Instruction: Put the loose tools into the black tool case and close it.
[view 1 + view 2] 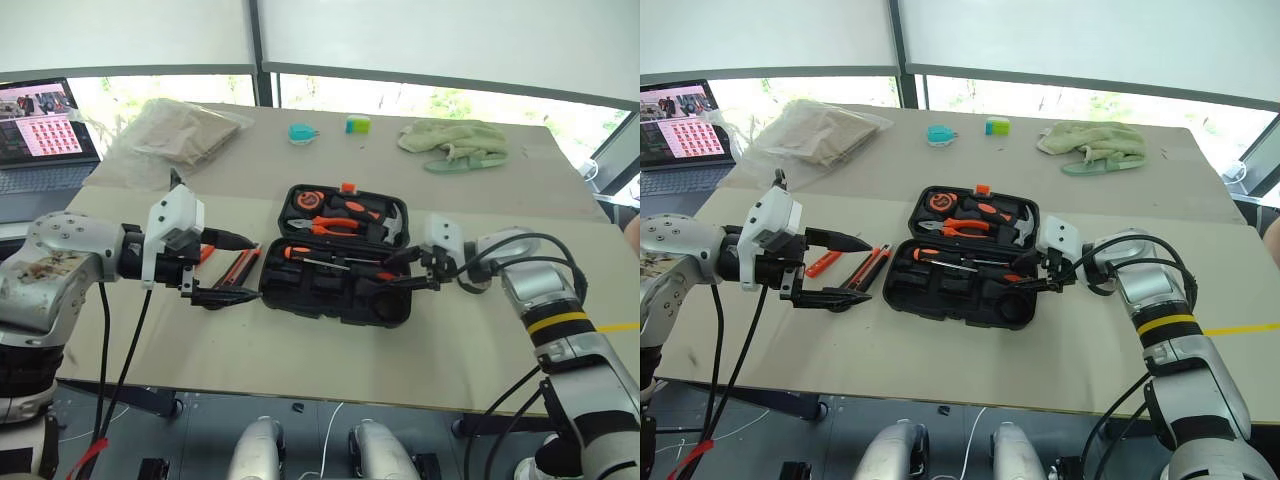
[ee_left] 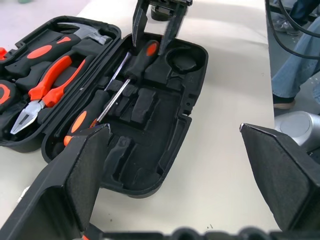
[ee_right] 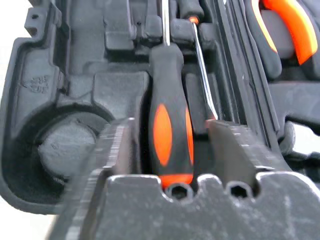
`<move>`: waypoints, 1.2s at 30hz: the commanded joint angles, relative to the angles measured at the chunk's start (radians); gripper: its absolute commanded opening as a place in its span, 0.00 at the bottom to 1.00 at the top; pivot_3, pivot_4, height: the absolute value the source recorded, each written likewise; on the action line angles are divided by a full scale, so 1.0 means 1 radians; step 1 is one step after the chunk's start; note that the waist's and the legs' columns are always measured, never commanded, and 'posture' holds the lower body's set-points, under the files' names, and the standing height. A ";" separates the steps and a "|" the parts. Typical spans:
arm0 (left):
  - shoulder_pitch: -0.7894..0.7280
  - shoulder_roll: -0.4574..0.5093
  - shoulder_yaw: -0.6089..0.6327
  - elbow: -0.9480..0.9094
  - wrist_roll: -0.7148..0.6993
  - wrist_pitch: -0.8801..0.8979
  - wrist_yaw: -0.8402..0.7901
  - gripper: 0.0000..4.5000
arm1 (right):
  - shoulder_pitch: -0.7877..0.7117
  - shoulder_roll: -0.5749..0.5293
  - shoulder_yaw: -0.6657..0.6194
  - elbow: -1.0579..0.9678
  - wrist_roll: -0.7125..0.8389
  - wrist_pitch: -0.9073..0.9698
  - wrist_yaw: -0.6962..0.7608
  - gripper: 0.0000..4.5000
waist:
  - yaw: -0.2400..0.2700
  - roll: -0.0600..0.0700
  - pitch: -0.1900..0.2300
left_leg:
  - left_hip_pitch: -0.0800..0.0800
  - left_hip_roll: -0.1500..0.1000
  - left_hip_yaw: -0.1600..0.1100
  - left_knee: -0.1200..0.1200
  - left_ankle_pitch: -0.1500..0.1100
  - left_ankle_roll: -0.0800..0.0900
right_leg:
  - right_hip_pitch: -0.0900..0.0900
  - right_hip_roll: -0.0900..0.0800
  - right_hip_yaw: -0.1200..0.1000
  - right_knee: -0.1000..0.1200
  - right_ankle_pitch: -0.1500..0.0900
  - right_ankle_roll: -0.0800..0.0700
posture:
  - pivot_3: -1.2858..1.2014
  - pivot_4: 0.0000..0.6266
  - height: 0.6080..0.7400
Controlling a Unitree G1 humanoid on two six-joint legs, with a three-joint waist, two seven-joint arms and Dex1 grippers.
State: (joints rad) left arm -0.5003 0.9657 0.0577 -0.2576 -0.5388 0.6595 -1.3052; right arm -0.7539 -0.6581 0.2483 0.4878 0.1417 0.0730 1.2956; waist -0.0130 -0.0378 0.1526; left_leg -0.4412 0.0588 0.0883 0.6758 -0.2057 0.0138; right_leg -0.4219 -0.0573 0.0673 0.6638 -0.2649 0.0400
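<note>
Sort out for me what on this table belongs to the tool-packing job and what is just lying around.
Job: black tool case; two screwdrivers already in it; loose orange-and-black tools on the table left of it.
Lying about: laptop; bagged beige material; teal object; green cloth.

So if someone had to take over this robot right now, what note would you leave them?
Left gripper: open, empty, hovering over the table left of the case.
Right gripper: open, fingers either side of a screwdriver lying in its recess.
Black tool case: open; a second screwdriver is seated too.
Done: two screwdrivers in.
Left: third screwdriver and utility knife lie on the table beside the case; the round recess is empty. Then close the case.
</note>
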 commanded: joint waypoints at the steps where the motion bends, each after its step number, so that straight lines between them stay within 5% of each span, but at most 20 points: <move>1: -0.038 0.000 0.000 0.020 0.000 -0.019 0.007 1.00 | -0.028 0.016 -0.076 -0.082 0.056 0.088 -0.032 0.82 | 0.000 0.000 0.000 | 0.000 0.000 0.000 0.000 0.000 0.000 | 0.000 0.000 0.000 0.000 0.000 0.000 | 0.52 0.24 1.00; 4: -0.044 -0.009 -0.013 0.043 0.013 -0.040 0.009 1.00 | -0.037 0.058 -0.096 -0.110 0.081 0.170 -0.068 0.82 | -0.001 0.000 0.000 | 0.000 0.000 0.000 0.000 0.000 0.000 | 0.000 0.000 0.000 0.000 0.000 0.000 | 0.52 0.24 1.00; 5: -0.043 -0.011 -0.016 0.046 0.017 -0.046 0.010 1.00 | -0.037 0.075 -0.093 -0.114 0.077 0.181 -0.078 0.69 | -0.001 0.000 0.000 | 0.000 0.000 0.000 0.000 0.000 0.000 | 0.000 0.000 0.000 0.000 0.000 0.000 | 0.52 0.24 1.00; 15: -0.047 -0.010 -0.032 0.077 0.045 -0.093 0.010 1.00 | -0.042 0.164 -0.013 -0.052 -0.020 0.165 -0.126 0.01 | 0.000 0.000 0.000 | 0.000 0.000 0.000 0.000 0.000 0.000 | 0.000 0.000 0.000 0.000 0.000 0.000 | 0.52 0.24 1.00; 29: -0.001 -0.020 -0.034 0.078 0.074 -0.135 0.027 1.00 | -0.066 0.180 0.127 0.010 -0.181 0.208 -0.117 0.01 | -0.001 0.000 0.000 | 0.002 0.001 0.001 0.000 0.000 -0.001 | 0.001 0.001 0.000 0.001 0.000 -0.001 | 0.52 0.24 1.00; 36: 0.111 -0.013 0.082 0.069 0.060 -0.082 0.149 1.00 | -0.005 0.111 -0.162 -0.428 0.114 0.471 -0.130 0.01 | 0.000 0.000 0.000 | 0.000 0.001 0.001 -0.001 0.000 -0.001 | -0.001 0.000 0.000 0.001 0.001 -0.001 | 0.52 0.24 1.00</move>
State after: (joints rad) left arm -0.4178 0.9440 0.0525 -0.1617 -0.4676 0.5599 -1.2042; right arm -0.7453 -0.4983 0.2189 0.2080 0.1496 0.4411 1.1758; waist -0.0130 -0.0375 0.1531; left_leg -0.4416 0.0599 0.0888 0.6752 -0.2054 0.0132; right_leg -0.4235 -0.0569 0.0672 0.6651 -0.2643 0.0390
